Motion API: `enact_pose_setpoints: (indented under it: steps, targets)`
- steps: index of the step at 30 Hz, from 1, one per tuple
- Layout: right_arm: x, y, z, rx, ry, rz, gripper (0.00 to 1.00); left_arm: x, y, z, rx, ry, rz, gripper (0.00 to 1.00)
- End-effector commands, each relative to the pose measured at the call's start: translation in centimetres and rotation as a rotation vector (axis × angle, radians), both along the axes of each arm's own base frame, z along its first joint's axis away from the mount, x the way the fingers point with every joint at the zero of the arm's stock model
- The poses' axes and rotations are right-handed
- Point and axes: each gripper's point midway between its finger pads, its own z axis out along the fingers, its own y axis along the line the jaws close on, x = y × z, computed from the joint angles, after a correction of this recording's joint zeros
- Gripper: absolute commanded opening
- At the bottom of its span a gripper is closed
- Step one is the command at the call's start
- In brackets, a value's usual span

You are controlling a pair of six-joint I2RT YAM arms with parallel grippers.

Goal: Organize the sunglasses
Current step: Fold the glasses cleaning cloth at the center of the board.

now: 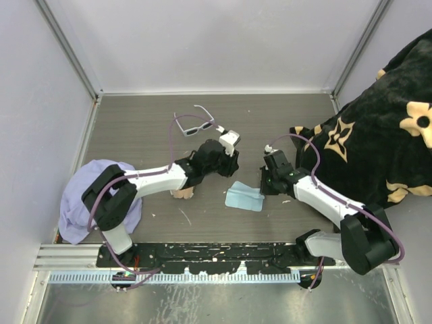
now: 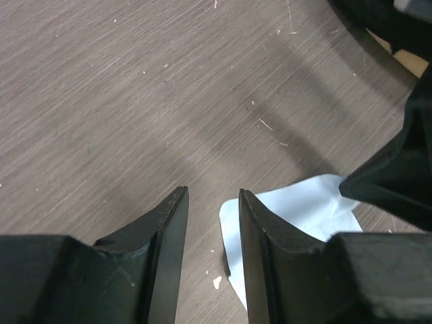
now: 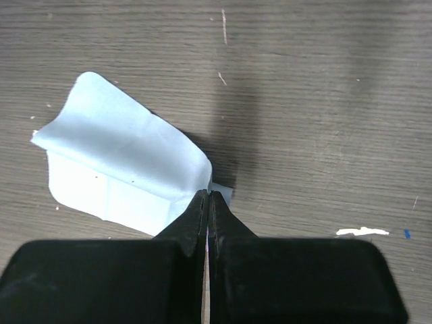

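Currently, cloth (image 3: 121, 169) corner is pinched by right claw (image 3: 208, 196), tips pressed together. Left claw (image 2: 212, 196) is spread, empty, beside cloth. Sunglasses (image 1: 194, 125) are seen just beyond left claw, apart. Risk judged: so thin a pinch could be lost on lifting.

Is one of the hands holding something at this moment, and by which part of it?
The right hand is shut on the blue cloth, pinching it at one corner. The left hand is open and holds nothing.
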Motion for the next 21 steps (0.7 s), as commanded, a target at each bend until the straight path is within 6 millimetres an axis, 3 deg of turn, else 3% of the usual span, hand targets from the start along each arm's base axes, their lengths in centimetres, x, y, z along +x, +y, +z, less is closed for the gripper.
enact_pose_setpoints:
  steps: [1,8,15,21]
  targets:
    - [1.0,-0.3,0.3,-0.011,-0.017,-0.063,0.0,-0.7,0.9,-3.2,0.199,0.141,-0.03,0.38]
    - [1.1,-0.3,0.2,-0.009,-0.02,-0.075,0.0,-0.9,0.7,-4.2,0.364,0.24,-0.101,0.37]
    - [0.8,-0.3,-0.1,-0.003,-0.014,-0.075,0.0,-1.4,0.7,-4.9,0.407,0.286,-0.122,0.41]
    - [0.7,-0.2,-0.3,0.003,-0.01,-0.075,0.0,-1.7,-0.6,-5.0,0.392,0.292,-0.128,0.43]
